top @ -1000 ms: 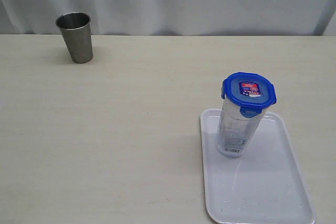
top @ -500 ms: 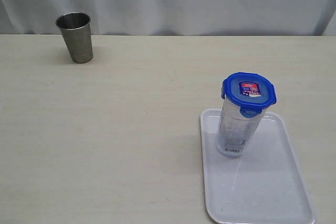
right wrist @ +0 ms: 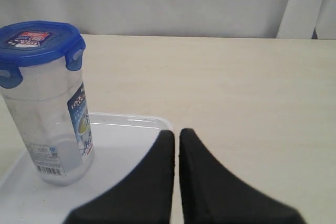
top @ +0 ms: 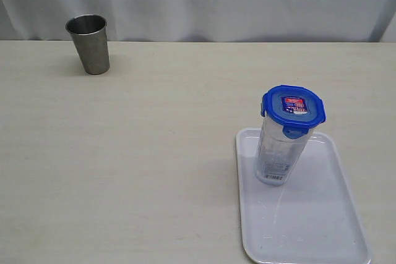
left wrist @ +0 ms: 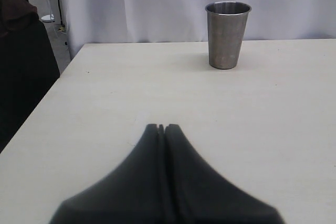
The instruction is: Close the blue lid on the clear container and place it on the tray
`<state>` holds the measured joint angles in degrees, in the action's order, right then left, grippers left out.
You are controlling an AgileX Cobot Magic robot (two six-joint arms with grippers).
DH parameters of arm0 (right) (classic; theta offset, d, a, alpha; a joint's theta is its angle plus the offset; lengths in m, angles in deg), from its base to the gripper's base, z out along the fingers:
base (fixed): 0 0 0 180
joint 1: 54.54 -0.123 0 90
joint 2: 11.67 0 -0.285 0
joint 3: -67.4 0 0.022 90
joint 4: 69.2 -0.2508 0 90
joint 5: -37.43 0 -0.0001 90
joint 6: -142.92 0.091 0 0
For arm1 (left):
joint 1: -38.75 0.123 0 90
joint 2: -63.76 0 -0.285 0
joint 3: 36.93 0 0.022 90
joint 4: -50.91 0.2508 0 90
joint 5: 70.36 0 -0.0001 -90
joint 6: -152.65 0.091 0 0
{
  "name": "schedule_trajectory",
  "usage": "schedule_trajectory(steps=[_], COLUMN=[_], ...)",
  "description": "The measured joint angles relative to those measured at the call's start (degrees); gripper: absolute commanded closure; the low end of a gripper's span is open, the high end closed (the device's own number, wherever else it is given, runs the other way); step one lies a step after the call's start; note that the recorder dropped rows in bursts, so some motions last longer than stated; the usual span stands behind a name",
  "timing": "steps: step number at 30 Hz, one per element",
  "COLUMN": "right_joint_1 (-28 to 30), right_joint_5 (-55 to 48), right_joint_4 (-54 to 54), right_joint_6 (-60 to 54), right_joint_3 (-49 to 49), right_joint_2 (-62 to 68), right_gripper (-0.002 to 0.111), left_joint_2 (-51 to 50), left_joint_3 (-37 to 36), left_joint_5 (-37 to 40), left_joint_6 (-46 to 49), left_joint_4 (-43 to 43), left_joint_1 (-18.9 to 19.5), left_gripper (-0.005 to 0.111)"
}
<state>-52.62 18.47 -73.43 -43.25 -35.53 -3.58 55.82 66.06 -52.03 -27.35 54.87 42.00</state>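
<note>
The clear container (top: 276,153) stands upright on the white tray (top: 322,227) at the front right, with the blue lid (top: 292,110) seated on its top. The right wrist view shows the same container (right wrist: 50,129), lid (right wrist: 37,43) and tray (right wrist: 126,145). My right gripper (right wrist: 177,132) is shut and holds nothing, a short way off the container over the tray's edge. Over bare table my left gripper (left wrist: 161,127) is shut and empty. Neither gripper shows in the exterior view.
A steel cup (top: 89,44) stands upright at the back left of the table, also ahead of my left gripper (left wrist: 227,34). A white curtain hangs behind the table. The table's left edge (left wrist: 52,85) drops off beside the left arm.
</note>
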Motion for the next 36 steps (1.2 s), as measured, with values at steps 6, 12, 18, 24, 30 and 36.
schedule_trajectory(steps=[6,12,18,24,30,36], right_joint_1=[0.00,0.00,0.00,0.00,0.00,0.00], right_joint_5=[-0.35,-0.67,-0.67,-0.67,-0.67,-0.67], right_joint_4=[0.00,0.00,0.00,0.00,0.00,0.00], right_joint_6=[1.31,2.20,2.31,2.31,2.31,2.52], right_joint_3=[0.00,0.00,0.00,0.00,0.00,0.00], right_joint_2=[0.00,0.00,0.00,0.00,0.00,0.00], right_gripper=[0.104,0.104,0.104,0.104,0.104,0.104], left_joint_2=[0.00,0.00,0.00,0.00,0.00,0.00], left_joint_3=[0.00,0.00,0.00,0.00,0.00,0.00], left_joint_5=[0.00,0.00,0.00,0.00,0.00,0.00], left_joint_6=[0.00,0.00,0.00,0.00,0.00,0.00], left_joint_4=[0.00,0.00,0.00,0.00,0.00,0.00], left_joint_1=[0.00,0.00,0.00,0.00,0.00,0.00], left_gripper=[0.107,0.107,0.107,0.107,0.107,0.107])
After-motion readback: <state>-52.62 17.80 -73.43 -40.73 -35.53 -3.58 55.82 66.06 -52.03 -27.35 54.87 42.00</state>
